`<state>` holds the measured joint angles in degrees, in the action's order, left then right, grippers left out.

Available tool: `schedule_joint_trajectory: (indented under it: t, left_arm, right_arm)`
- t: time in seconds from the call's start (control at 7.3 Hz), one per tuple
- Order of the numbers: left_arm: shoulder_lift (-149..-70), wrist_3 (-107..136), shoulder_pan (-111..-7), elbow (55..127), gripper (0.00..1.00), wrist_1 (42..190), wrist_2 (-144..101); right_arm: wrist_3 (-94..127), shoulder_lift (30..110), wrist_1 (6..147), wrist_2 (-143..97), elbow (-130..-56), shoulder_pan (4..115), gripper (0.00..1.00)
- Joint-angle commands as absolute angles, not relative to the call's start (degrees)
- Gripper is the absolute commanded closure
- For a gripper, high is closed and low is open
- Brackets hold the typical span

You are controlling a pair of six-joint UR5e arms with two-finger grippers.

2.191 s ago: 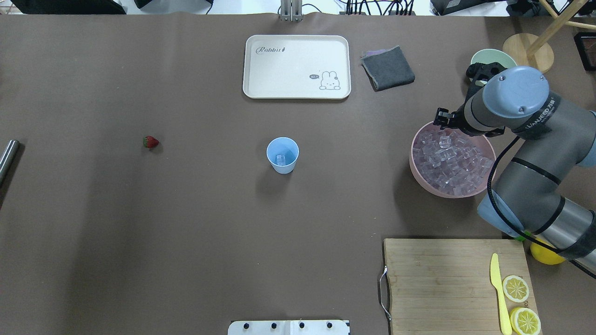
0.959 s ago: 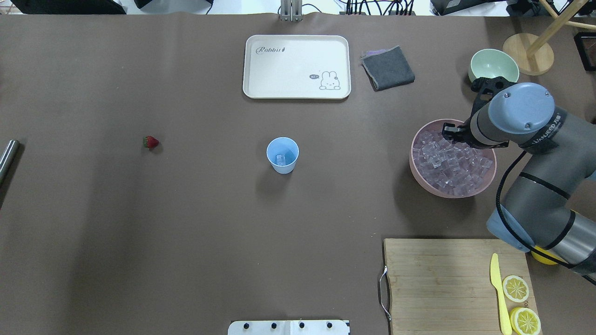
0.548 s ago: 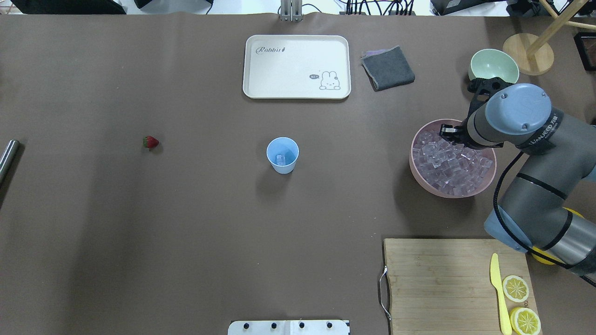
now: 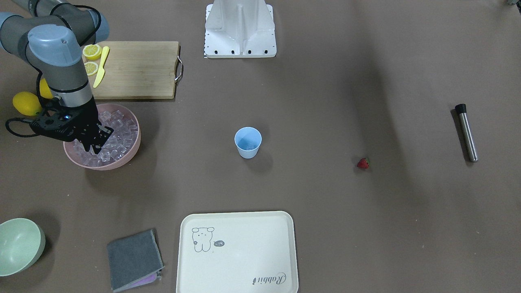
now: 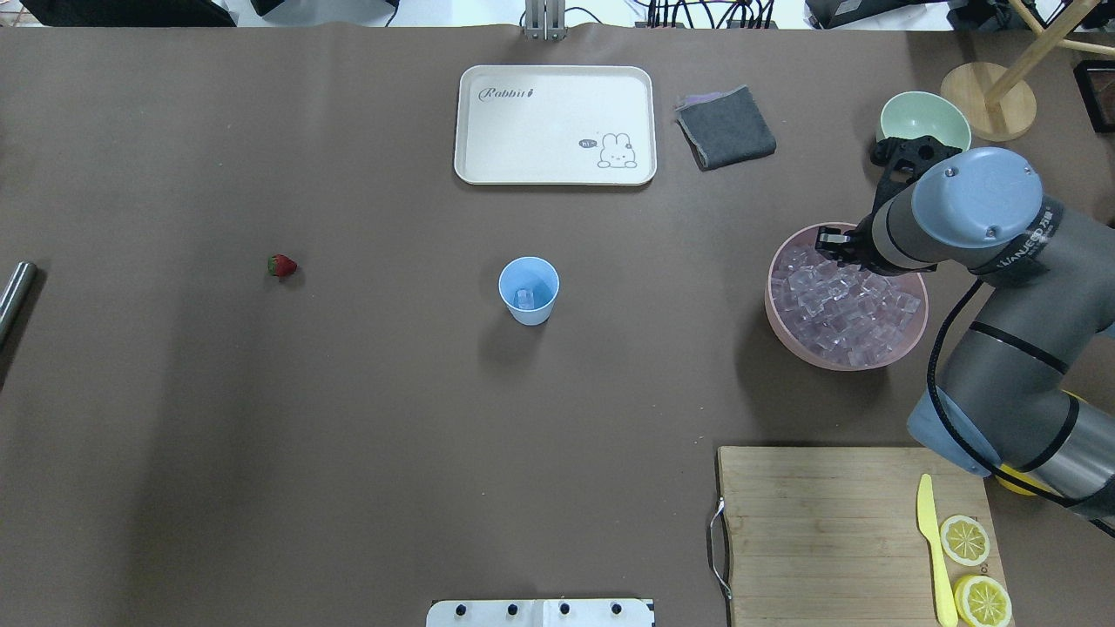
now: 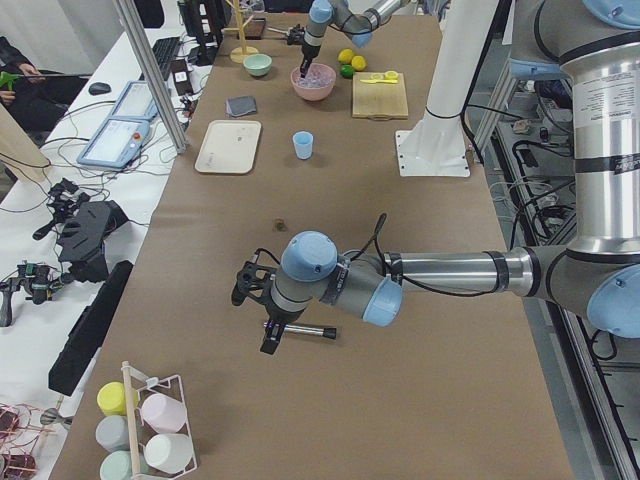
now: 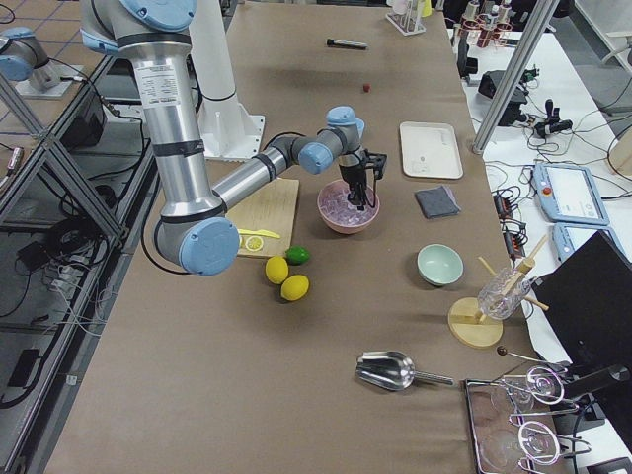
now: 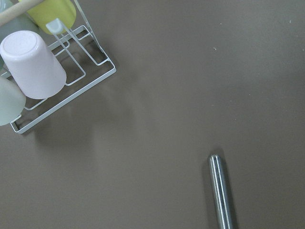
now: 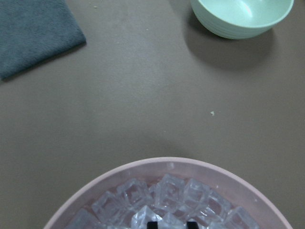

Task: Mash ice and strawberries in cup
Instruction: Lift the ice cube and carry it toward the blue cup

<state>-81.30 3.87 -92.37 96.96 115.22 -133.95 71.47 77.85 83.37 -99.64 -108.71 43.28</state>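
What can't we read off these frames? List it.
- Right tool: holding ice or not. The wrist view cuts its fingertips off at the bottom edge; overhead, the arm covers them.
- Left tool: open or shut. Only the left side view shows it, and it is small there.
- Cup: ice count inside, too small overhead.
- Metal rod: cut off by the overhead view's left edge.

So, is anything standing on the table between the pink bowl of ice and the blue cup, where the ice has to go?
Nothing visible does. Between the pink bowl and the cup lies only bare table. The tray and grey cloth lie off that line, the cutting board too.
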Motion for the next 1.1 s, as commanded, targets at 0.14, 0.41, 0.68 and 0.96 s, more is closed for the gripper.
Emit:
schedule_joint_trajectory:
  t: [0.14,0.41,0.68,0.96]
  left_arm:
    - [-81.3,3.9,-92.4,97.0,0.01,115.2,-133.9]
    - [-81.3,4.2,-92.4,97.0,0.01,115.2,-134.0]
    - [-81.5,6.2,-92.3,97.2,0.01,115.5,-134.1]
    - [-81.5,6.2,-92.3,97.2,0.01,115.5,-134.1]
  right_arm:
    - [72.4,68.9,86.6,-99.9,-111.6,39.4,0.83]
    - [75.1,62.7,89.9,-99.4,-111.2,36.4,0.83]
    - [78.5,56.2,89.7,-98.0,-110.0,33.9,0.83]
    - [81.4,47.3,89.0,-94.2,-101.2,31.0,0.83]
